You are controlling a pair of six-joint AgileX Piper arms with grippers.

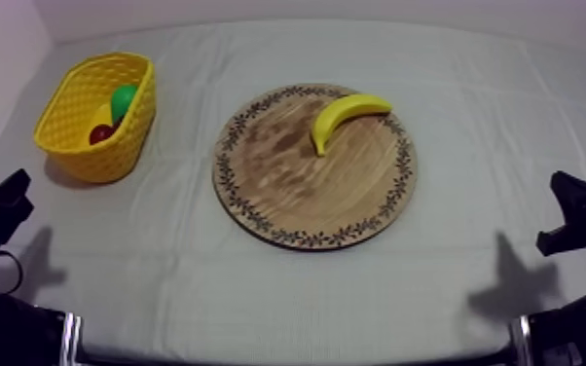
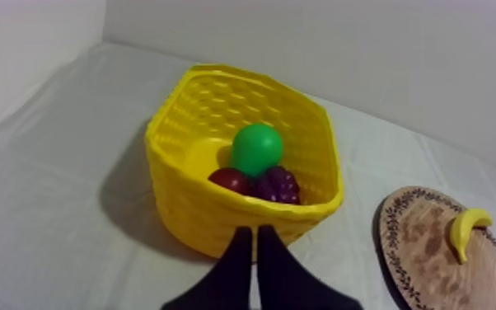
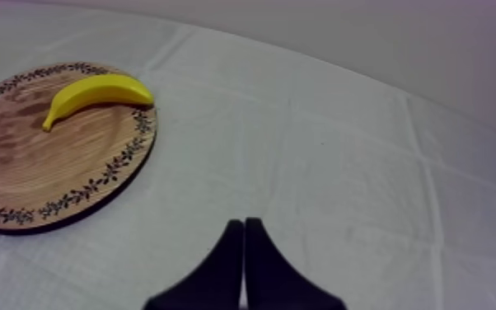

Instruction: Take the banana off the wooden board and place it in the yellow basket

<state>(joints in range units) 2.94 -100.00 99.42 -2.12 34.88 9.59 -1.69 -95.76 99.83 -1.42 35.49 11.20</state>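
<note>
cloth [image 1: 287, 292] is spreading before left gripper [image 2: 255, 232] and right gripper [image 3: 244, 223], both pinched narrow. reaching shut is risking shoving the banana [image 3: 95, 91] off its board [image 3: 45, 165].

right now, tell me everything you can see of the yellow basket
The yellow basket looks like moulded plastic with a solid, woven-textured wall and a smooth rim, wider at the mouth than the base. It stands upright on the cloth at the table's far left, apart from the wooden board. Inside lie a green fruit, a small red fruit and dark grapes, touching one another. Nothing else touches it.
</note>
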